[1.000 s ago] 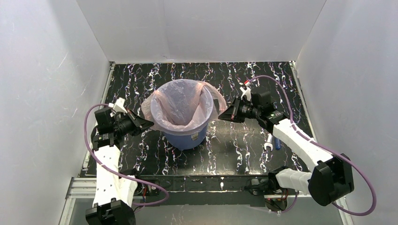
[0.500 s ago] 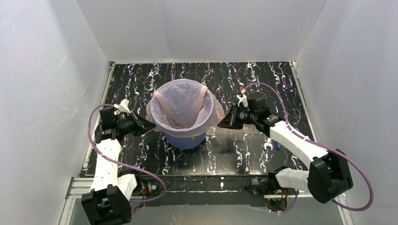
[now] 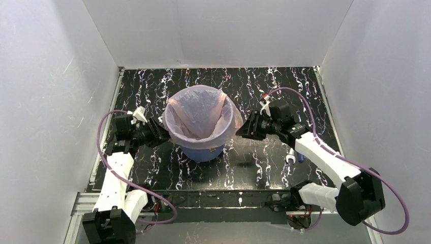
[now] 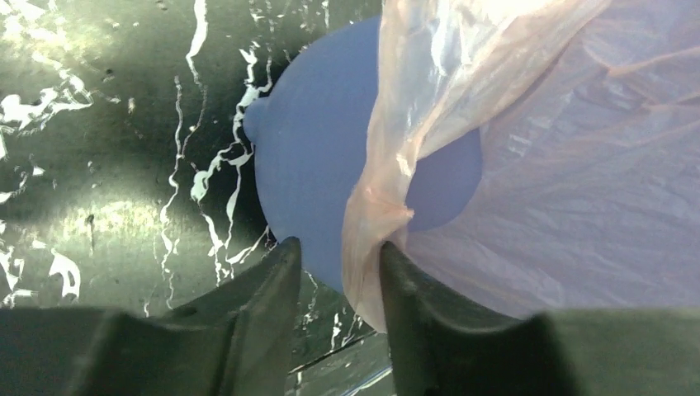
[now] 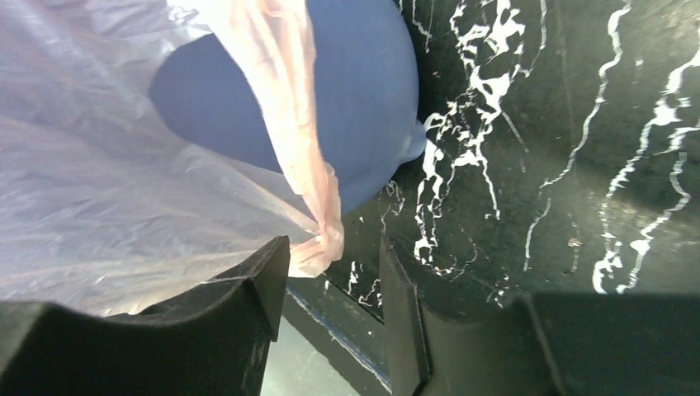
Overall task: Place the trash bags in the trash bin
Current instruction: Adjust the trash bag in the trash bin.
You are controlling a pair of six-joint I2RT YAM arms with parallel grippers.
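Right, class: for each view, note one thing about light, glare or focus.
Top external view: even light, sharp; the pink bag and blue bin read clearly on the dark table. Left wrist view: glare patches smear across the glossy table; the left pincer is dark and soft. Right wrist view: bag film washes out pale; the right pincer is fairly sharp.

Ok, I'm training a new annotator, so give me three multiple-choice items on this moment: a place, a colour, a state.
1. Where is the pink bag relative to the bucket? A) flat beside it B) lining it, edge over the rim C) hanging clear above it
2. What colour is the bucket? A) red B) blue C) green
3. How do the left gripper's jaws stand? A) parted B) clamped on the rim C) out of sight
Key: 1 B: film fills the bucket's mouth. 2 B: its bare side shows blue. 3 A: a gap shows between its fingers.
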